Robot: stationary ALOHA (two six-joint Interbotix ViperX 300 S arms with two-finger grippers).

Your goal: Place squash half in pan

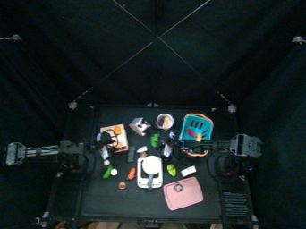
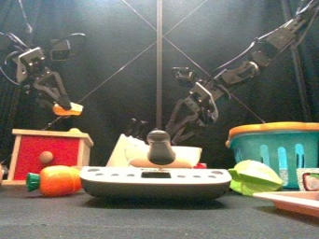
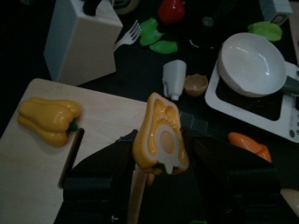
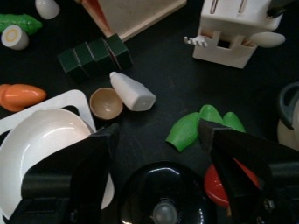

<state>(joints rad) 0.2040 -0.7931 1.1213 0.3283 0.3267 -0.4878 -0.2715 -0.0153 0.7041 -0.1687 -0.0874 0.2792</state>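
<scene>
We look at every picture and we cannot read any words, numbers, labels or signs on anything on the table.

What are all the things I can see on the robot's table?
squash half: one, yellow, in the left gripper
pepper: one, yellow, on the wooden box
wooden box: one, tan, under the pepper
pan: one, white, near the carrot
carrot: one, orange, beside the pan
basket: one, teal, table's right side
left gripper: one, black, jaws shut on the squash half
right gripper: one, black, jaws open
</scene>
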